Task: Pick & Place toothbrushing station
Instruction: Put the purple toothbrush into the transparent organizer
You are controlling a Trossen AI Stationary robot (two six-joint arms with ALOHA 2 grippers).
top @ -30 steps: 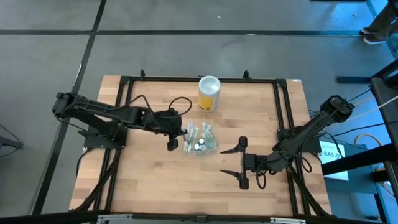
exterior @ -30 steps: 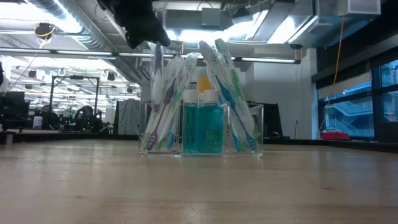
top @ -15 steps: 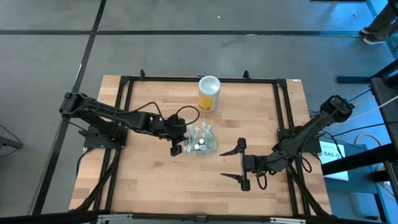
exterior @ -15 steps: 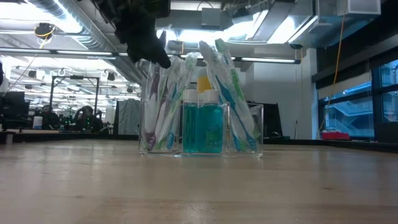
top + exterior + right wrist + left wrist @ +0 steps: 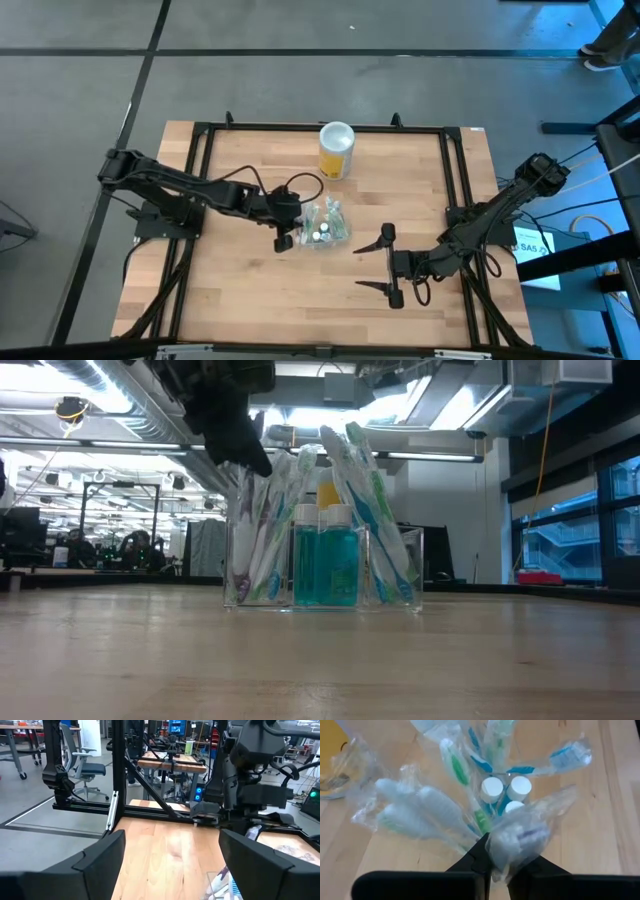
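Since a second ago the left tool (image 5: 284, 236) has lowered a little at the container's left end, and the wrapped brushes there have been pushed more upright. Its jaws look nearly closed on a wrapped toothbrush (image 5: 517, 837), the plastic sleeve bunched between the two dark fingers (image 5: 479, 855) in the left wrist view; whether the grip is firm or just loosening I cannot tell.

That brush stands in the left compartment of the toothbrushing station (image 5: 322, 226), the clear container sitting just left of centre in the overhead frame, on the wooden bench (image 5: 250, 300). From bench height the station (image 5: 322, 565) shows three sections: brushes left and right, and teal mouthwash bottles (image 5: 326, 560) with white caps in the middle. A yellow canister (image 5: 336, 150) stands behind it, near the upper middle of the frame, apart from it.

The right tool (image 5: 388, 262) waits to the lower right of the station, fingers spread wide, holding nothing.

To do this step well, I judge the left tool should seat the brush fully down, then release straight upward so the crinkly wrapper does not drag neighbouring brushes or tip the light container.
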